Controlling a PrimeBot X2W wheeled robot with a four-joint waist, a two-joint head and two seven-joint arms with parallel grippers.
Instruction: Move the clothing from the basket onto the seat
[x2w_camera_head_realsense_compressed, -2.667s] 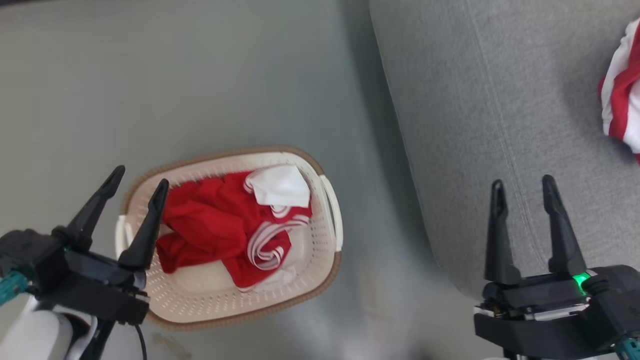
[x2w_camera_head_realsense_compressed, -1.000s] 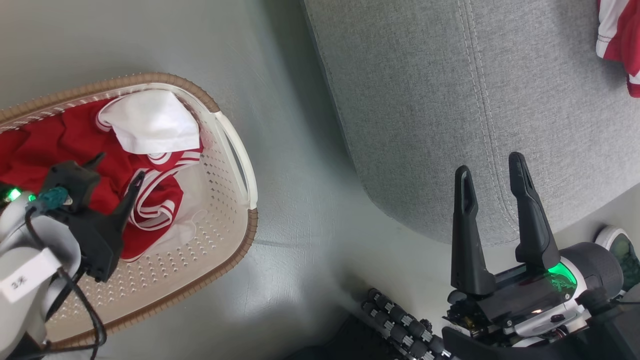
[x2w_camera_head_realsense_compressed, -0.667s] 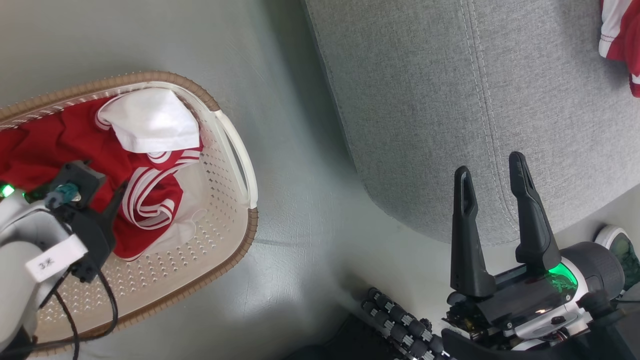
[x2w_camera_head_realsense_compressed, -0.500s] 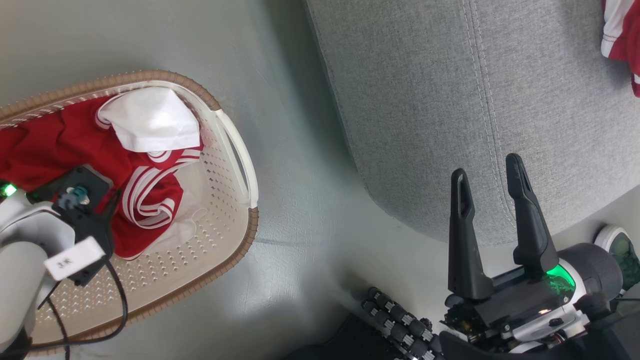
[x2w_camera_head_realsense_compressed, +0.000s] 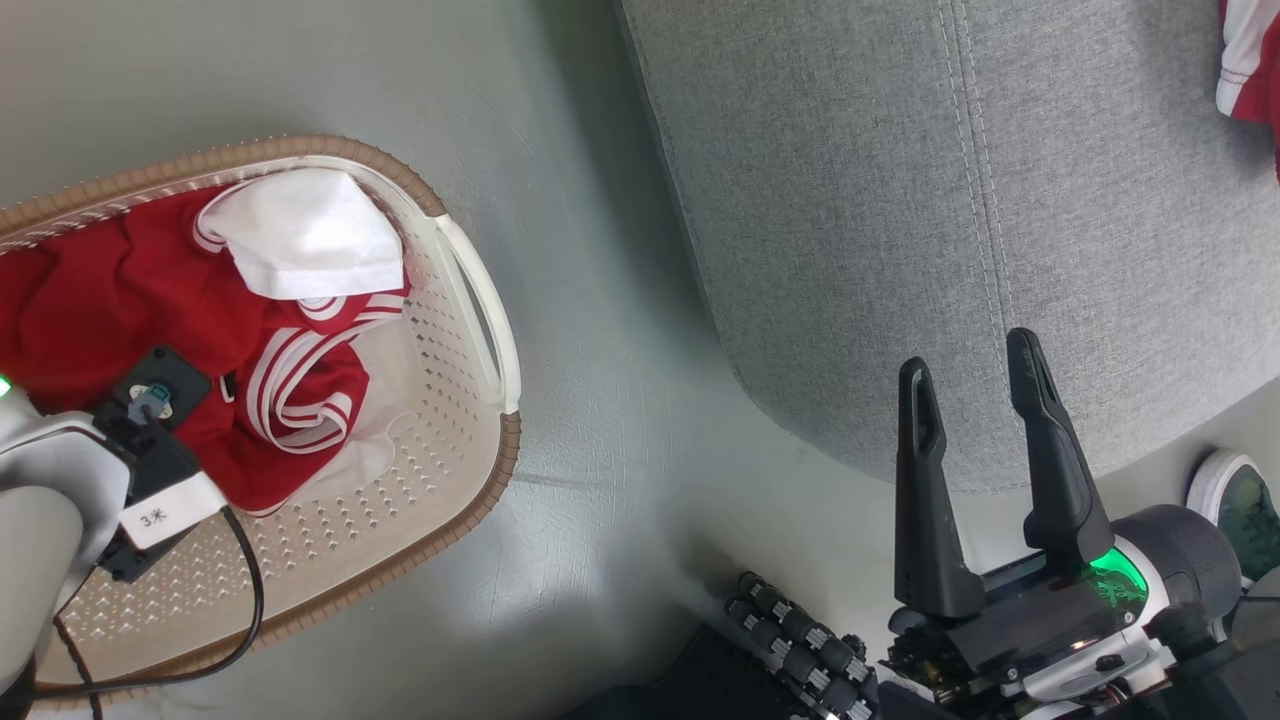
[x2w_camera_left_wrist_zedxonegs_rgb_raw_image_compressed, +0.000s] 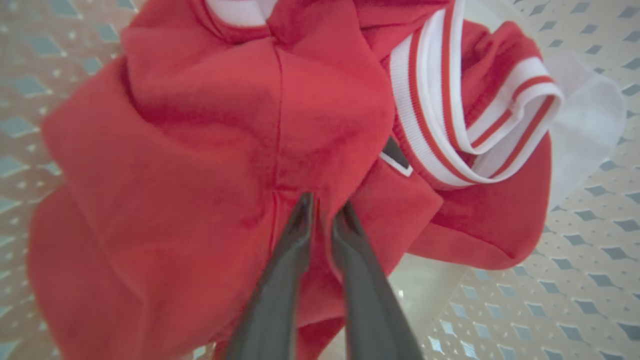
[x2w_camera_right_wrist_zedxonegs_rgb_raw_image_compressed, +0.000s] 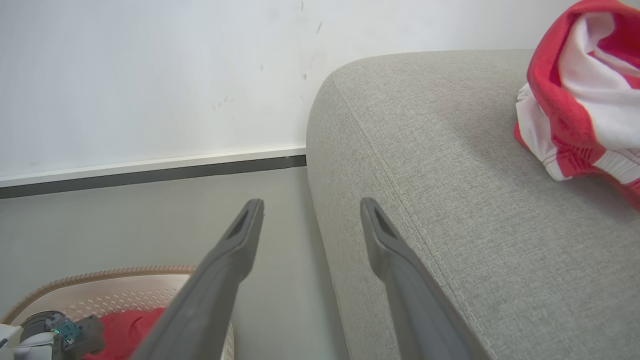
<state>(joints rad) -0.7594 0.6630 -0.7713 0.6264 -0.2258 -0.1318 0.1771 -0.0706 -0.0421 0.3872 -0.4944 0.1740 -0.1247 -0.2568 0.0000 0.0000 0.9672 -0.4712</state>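
Left gripper (x2w_camera_left_wrist_zedxonegs_rgb_raw_image_compressed: 325, 205) is down inside the basket (x2w_camera_head_realsense_compressed: 478, 300). Its two fingers are drawn close together, pinching a fold of the red clothing (x2w_camera_head_realsense_compressed: 110, 300) between the tips. In the head view the left wrist covers the fingers from above.

The clothing lies bunched in the basket. A white panel (x2w_camera_head_realsense_compressed: 305, 235) sits on top near the far rim and a red-and-white striped band (x2w_camera_head_realsense_compressed: 290, 395) curls just beside the wrist. The basket stands on the grey floor (x2w_camera_head_realsense_compressed: 600, 450), near the seat (x2w_camera_head_realsense_compressed: 900, 200) but not touching it.

Right gripper (x2w_camera_head_realsense_compressed: 970, 352) is released, fingers spread wide with nothing between them. It hangs over the near corner of the seat.

Another red-and-white garment (x2w_camera_right_wrist_zedxonegs_rgb_raw_image_compressed: 575, 95) lies on the seat, well away from the right gripper, at the far right edge of the head view.

A white wall (x2w_camera_right_wrist_zedxonegs_rgb_raw_image_compressed: 150, 75) with a baseboard is behind the seat.
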